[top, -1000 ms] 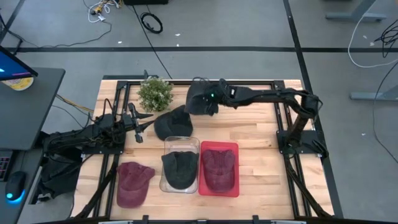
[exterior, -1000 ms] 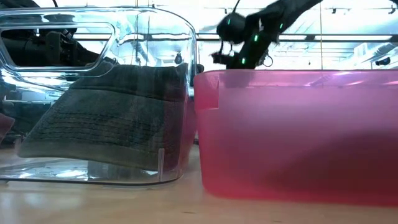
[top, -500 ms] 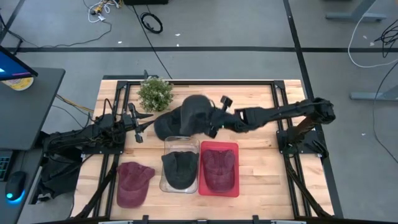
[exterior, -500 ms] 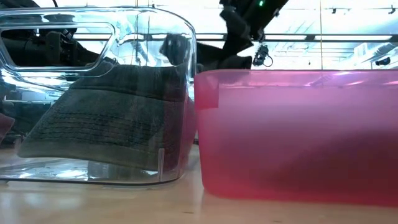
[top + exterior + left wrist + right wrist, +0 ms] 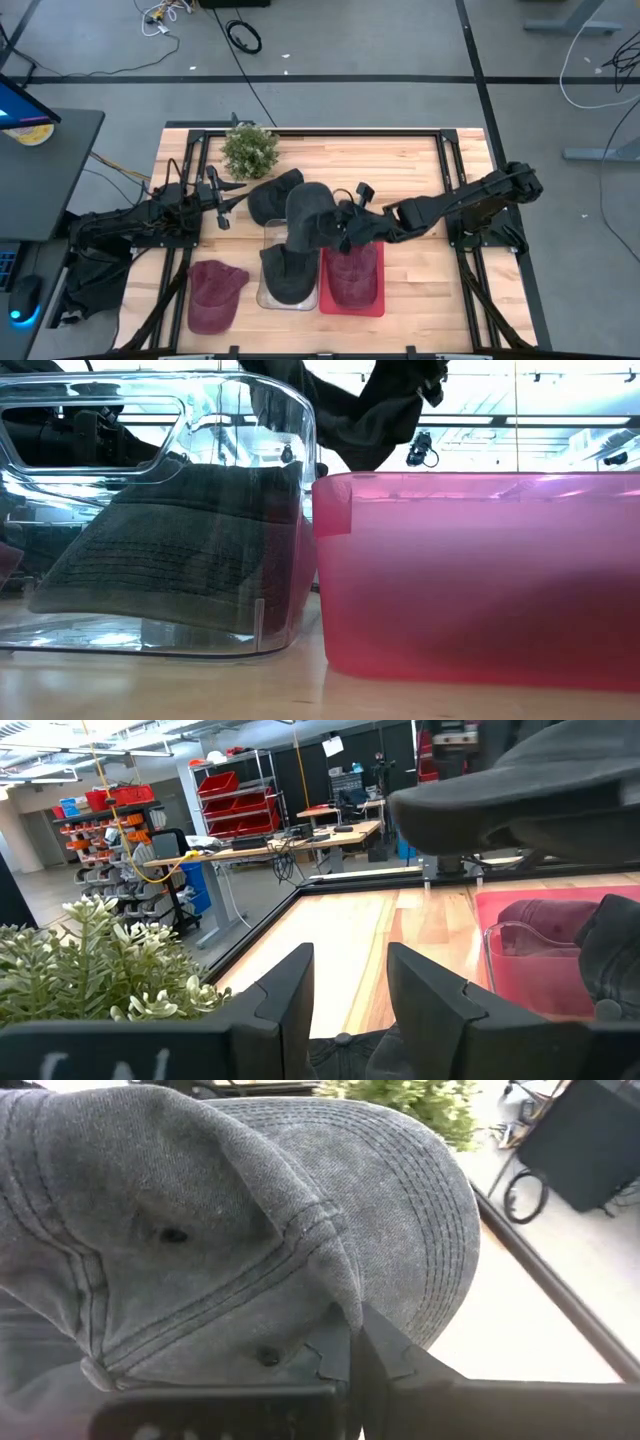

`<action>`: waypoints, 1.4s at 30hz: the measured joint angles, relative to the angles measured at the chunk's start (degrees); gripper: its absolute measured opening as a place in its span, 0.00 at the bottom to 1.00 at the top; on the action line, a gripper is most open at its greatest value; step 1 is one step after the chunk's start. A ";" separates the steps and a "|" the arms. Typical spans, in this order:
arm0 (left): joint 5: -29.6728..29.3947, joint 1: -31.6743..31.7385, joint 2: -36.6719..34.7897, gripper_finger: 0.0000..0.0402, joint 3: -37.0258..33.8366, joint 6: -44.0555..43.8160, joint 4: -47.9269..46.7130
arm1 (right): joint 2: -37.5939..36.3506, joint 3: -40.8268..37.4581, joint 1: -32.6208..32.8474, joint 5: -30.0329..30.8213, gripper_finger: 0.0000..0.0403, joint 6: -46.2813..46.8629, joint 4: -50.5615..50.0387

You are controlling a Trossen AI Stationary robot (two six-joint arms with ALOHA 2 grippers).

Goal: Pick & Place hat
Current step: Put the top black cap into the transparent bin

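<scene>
There were five caps on show: three dark ones, namely the carried cap (image 5: 312, 222), the cap in the clear bin (image 5: 288, 272) and the loose dark cap (image 5: 272, 196), plus two maroon ones, the cap in the red bin (image 5: 352, 275) and the loose maroon cap (image 5: 213, 293). Two bins sat there, a clear bin (image 5: 267, 297) and a red bin (image 5: 351, 308). One plant (image 5: 248, 150), two arms.

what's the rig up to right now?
Sorting hats into bins. The right gripper has its jaws shut on a dark grey cap, held in the air over the clear bin, which already has a dark hat in it. The red bin beside it holds a maroon hat. Another dark cap and a maroon cap lie on the table. The left gripper waits open near the plant.
</scene>
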 joint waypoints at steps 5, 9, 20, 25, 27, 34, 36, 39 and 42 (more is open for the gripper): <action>0.00 0.00 0.00 0.33 0.02 0.00 -0.01 | 0.00 0.37 3.17 1.41 0.00 2.88 0.77; 0.00 0.00 -0.01 0.33 0.02 0.00 -0.01 | 0.89 2.09 5.45 1.61 0.00 4.78 1.03; 0.00 -0.01 0.00 0.33 0.01 0.00 -0.01 | 10.62 11.14 8.19 -0.18 0.00 5.34 0.84; 0.00 0.00 0.00 0.33 0.00 0.00 -0.01 | 16.14 16.19 8.04 -1.91 0.00 4.97 0.56; 0.00 -0.01 0.00 0.33 0.02 0.01 -0.01 | 17.95 17.82 7.73 -2.23 0.00 4.63 -0.11; 0.00 0.00 0.00 0.33 0.02 0.01 -0.01 | 21.04 18.71 5.22 -5.49 0.00 6.85 -0.86; 0.00 0.00 0.00 0.33 0.00 -0.01 0.00 | 22.21 18.72 4.45 -7.03 0.00 7.66 -1.12; 0.00 0.00 0.00 0.33 0.02 -0.01 0.01 | 24.77 18.75 3.17 -10.63 0.01 8.34 -1.13; 0.00 -0.02 -0.01 0.33 0.01 0.00 -0.01 | 27.18 18.75 1.74 -14.45 0.01 9.00 -1.00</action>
